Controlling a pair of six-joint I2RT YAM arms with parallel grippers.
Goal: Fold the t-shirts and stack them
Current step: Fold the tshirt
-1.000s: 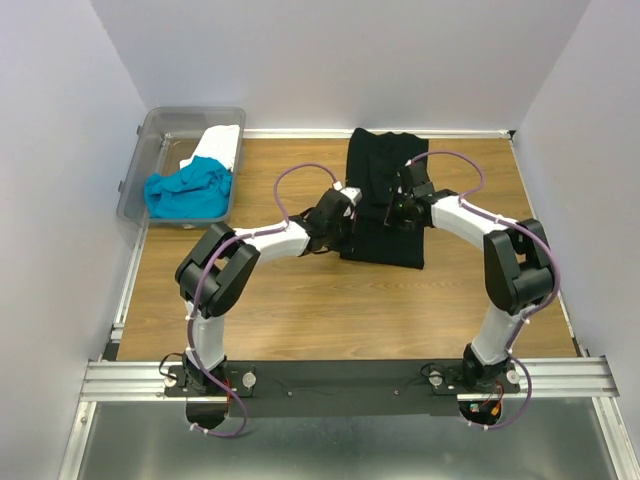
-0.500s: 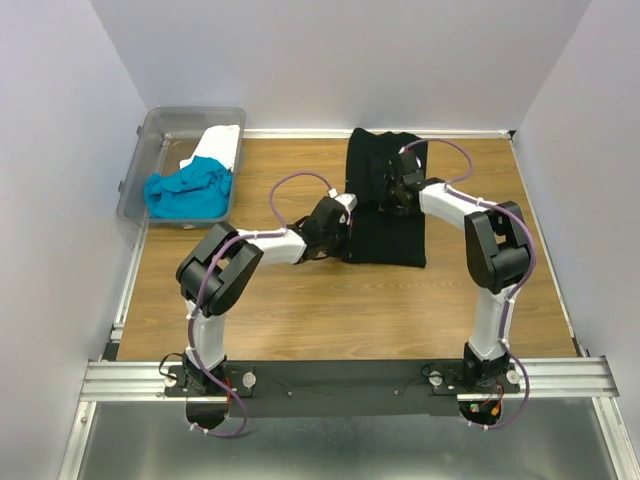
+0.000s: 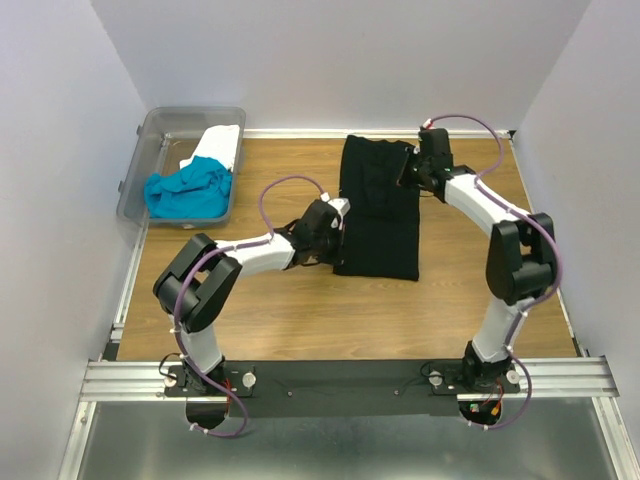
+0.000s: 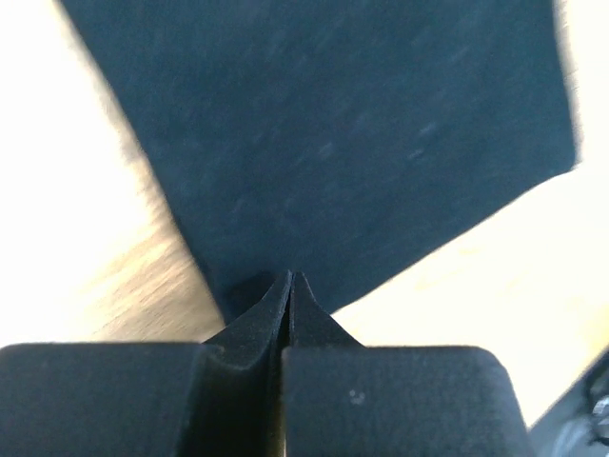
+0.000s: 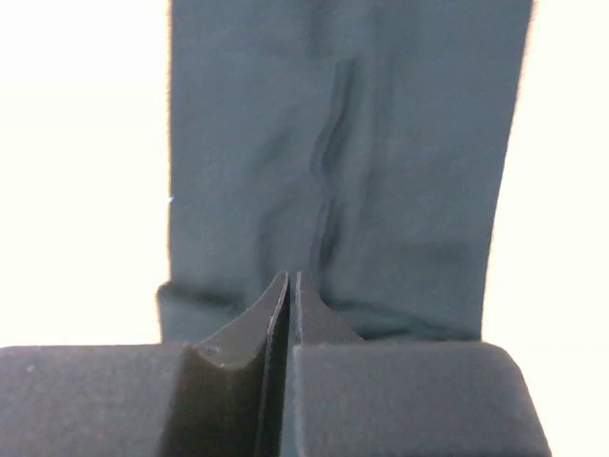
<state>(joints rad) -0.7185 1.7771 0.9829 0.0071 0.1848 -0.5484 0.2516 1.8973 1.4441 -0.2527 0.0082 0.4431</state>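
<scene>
The black t-shirt (image 3: 378, 210) lies flat on the wooden surface (image 3: 300, 300), folded into a long narrow strip. It sits right of centre in the far half, its length running from the far wall toward us.

From above we see both arms reaching it. The left arm (image 3: 255, 252) comes in low from the left and meets the shirt's left edge near its near corner. The right arm (image 3: 480, 205) curves round to the far right corner of the strip. That view does not let us make out the fingertips.

The wrist views do. The left fingers (image 4: 262, 314) are closed, pad against pad with only a thin line between them. Their tips sit at the very edge of the black cloth, with pale wood on either side. The right fingers (image 5: 252, 319) are closed in the same way, their tips over the cloth partway along the strip. A long crease runs up the middle of the cloth ahead of them. We cannot tell in either view whether any cloth is caught between the pads.

Only the overhead view shows the rest. A clear bin (image 3: 185, 112) stands at the far left corner, well apart from the black shirt. A crumpled turquoise t-shirt (image 3: 188, 192) lies in it, with a white t-shirt (image 3: 218, 145) behind that, toward the wall.
</scene>
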